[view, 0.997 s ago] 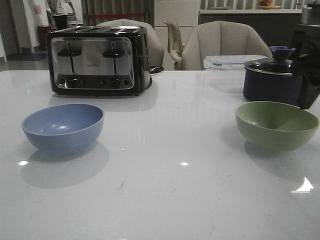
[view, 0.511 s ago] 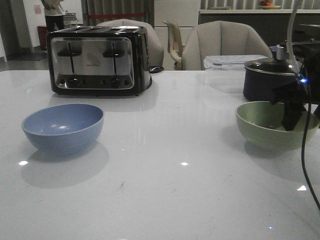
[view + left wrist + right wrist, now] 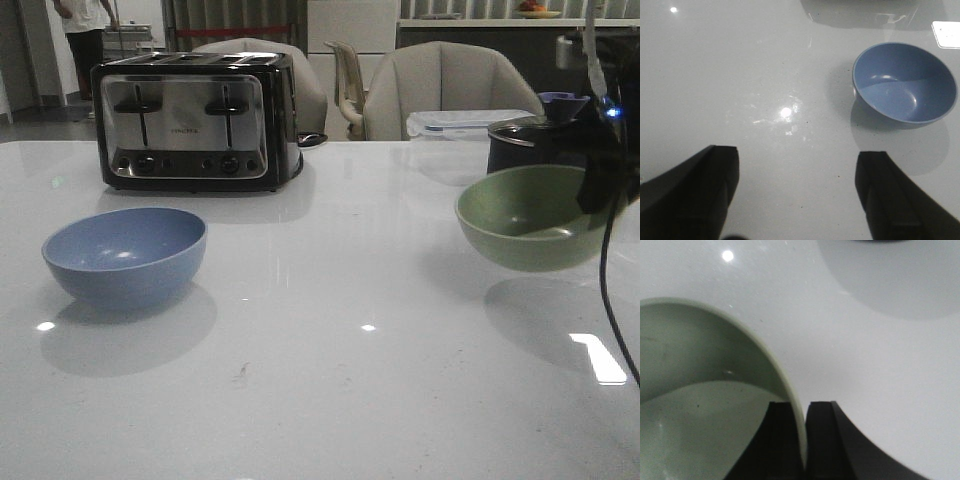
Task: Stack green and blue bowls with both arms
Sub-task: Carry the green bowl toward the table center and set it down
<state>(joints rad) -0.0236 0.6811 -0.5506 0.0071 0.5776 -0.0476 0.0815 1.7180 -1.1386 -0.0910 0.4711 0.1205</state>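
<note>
Right gripper (image 3: 802,440) clamped on the rim of the green bowl (image 3: 700,390), one finger inside the wall, the other outside, rim pinched tight between. In the front view, same gripper (image 3: 603,185) dark against the far right edge, thin black cable (image 3: 607,290) hanging below, small blue light (image 3: 608,112) above. Green bowl (image 3: 530,217) lifted clear of the white table (image 3: 330,400), tilted a little toward the camera, shadow lying apart on the surface beneath. Just behind, dark lidded pot (image 3: 535,145), with a clear plastic container (image 3: 465,122) further back.

Left gripper (image 3: 797,200) with jaws wide apart, gripping nothing, bare table (image 3: 740,75) between the fingers (image 3: 705,195). Blue bowl (image 3: 905,82) ahead and off to one side, well apart from both fingers. From the front, blue bowl (image 3: 125,255) upright on the table's left side, well apart from the green one. Behind it, chrome and black toaster (image 3: 195,120); beyond the table, padded chairs (image 3: 440,90).
</note>
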